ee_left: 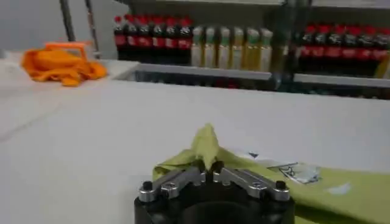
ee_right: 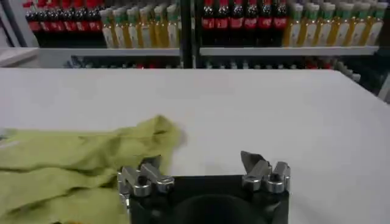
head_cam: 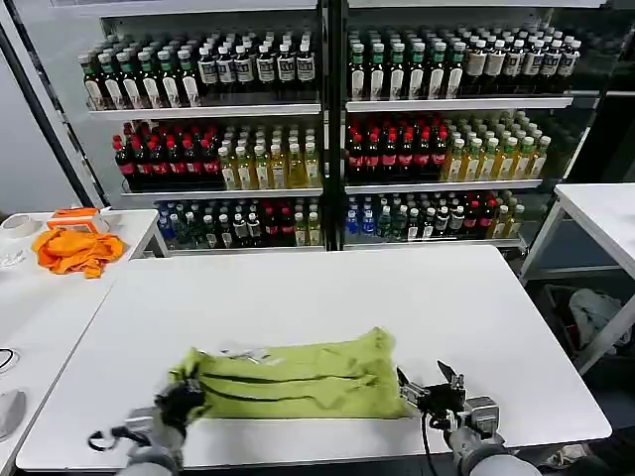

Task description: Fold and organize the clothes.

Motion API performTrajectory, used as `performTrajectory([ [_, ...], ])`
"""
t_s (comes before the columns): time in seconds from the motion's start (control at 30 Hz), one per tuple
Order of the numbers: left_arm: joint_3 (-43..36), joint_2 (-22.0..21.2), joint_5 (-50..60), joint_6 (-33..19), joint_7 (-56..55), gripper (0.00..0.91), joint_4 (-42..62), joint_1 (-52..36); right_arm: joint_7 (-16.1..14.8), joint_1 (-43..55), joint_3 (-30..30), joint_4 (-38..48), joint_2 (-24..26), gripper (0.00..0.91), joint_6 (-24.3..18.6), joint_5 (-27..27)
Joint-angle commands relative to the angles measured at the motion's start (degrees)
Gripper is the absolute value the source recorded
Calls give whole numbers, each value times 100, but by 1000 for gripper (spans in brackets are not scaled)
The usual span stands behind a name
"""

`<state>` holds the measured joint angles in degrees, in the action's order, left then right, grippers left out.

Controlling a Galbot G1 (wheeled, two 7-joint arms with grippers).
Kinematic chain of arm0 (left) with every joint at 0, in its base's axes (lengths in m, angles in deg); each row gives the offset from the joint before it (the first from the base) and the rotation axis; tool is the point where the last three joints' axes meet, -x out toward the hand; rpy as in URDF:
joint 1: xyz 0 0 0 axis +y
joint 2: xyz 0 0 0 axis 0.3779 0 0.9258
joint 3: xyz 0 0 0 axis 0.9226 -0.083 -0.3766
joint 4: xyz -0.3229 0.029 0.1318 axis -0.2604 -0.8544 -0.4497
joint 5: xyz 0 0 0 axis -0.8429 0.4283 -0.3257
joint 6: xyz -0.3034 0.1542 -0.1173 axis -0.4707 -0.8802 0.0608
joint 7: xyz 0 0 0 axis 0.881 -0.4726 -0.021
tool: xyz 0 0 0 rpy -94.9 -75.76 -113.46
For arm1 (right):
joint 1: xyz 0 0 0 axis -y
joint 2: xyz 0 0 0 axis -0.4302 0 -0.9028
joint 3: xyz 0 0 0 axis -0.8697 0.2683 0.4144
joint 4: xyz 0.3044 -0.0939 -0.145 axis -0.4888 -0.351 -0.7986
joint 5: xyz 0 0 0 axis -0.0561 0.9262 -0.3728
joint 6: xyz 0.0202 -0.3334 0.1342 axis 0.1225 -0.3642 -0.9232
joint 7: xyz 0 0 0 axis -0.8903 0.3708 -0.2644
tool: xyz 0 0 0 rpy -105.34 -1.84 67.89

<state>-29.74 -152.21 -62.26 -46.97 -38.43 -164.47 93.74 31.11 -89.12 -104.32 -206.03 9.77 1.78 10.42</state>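
The clothes are one lime yellow-green T-shirt (head_cam: 298,377), gathered into a long rumpled band across the front of the white table (head_cam: 298,288). My left gripper (head_cam: 179,402) sits at the band's left end. In the left wrist view this gripper (ee_left: 208,165) is shut on a raised pinch of the shirt (ee_left: 204,143), and a small white patch (ee_left: 295,172) shows on the fabric beyond. My right gripper (head_cam: 429,389) is at the band's right end. In the right wrist view it (ee_right: 200,163) stands open, one finger (ee_right: 149,165) against the shirt's edge (ee_right: 73,164) and the other over bare table.
A bright orange cloth (head_cam: 74,248) lies on the side table at the left. Shelves of bottles (head_cam: 327,129) stand behind the table. Another white table (head_cam: 605,213) is at the right. Both grippers are close to the table's front edge (head_cam: 327,451).
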Motion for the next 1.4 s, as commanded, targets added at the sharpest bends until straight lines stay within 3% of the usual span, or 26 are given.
performTrajectory([
  [0.03, 1880, 1271, -1055, 100, 52, 20, 7, -198, 6, -7, -38, -37, -1, 907, -4, -6],
  [0.23, 1239, 947, -1348, 194, 56, 20, -1039, -2, 13, -27, -45, -83, 5, 907, 2, -1],
  [0.43, -627, 10, -1292, 196, 44, 20, -1460, -137, 15, -92, -69, -78, 12, 907, -1, 18],
  [0.63, -1875, -704, -627, 128, 45, 20, -893, -477, 10, -176, -121, -80, 28, 907, -9, 35],
  [1.07, -2750, -1457, 784, 75, -51, 20, 616, -1411, -3, -100, -127, 31, 75, 907, -32, 3],
  [1.1, -2791, -1456, 923, 66, 6, 71, 671, -1429, -2, -83, -122, 41, 75, 907, -32, -2],
  [1.13, -2855, -1448, 1103, 15, 63, 524, 716, -1433, -2, -65, -121, 48, 80, 907, -29, -8],
  [1.17, -2864, -1419, 1204, -22, 102, 907, 729, -1433, -2, -57, -120, 53, 83, 907, -29, -14],
  [1.4, -3204, -1158, 1606, -394, 681, 907, 174, -1329, 6, 37, -70, 118, 83, 907, -20, -25],
])
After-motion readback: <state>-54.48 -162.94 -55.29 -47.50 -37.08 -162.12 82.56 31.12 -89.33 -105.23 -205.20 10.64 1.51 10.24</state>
